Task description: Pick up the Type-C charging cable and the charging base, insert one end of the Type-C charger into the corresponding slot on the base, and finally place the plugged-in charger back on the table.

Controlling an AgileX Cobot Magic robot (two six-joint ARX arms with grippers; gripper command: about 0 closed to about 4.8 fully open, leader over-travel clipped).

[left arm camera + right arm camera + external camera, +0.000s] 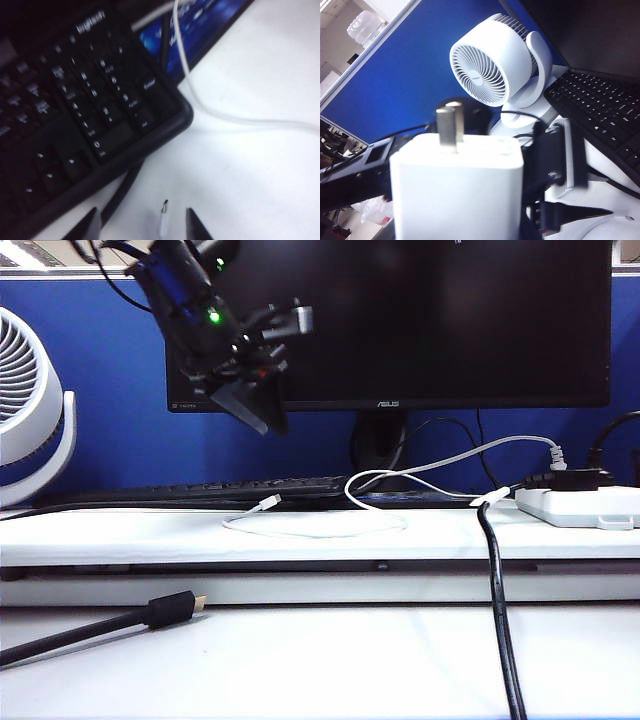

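Exterior: the left end effector [250, 405] hangs spread before the ASUS monitor [400, 320]; the limp white Type-C charging cable [320, 530] loops along the counter [300, 660].

Left wrist: its metal-tipped plug [163, 222] points toward the Logitech keyboard [90, 115], between the fingers.

Right wrist: the right end effector [470, 220] pinches the smooth charging base [457, 195], prongs toward the fan [490, 65].

The thin white Type-C charging cable [320, 528] is lying looped on the white counter [300, 660], while the boxy white charging base [457, 192], prongs up, is seemingly being gripped.
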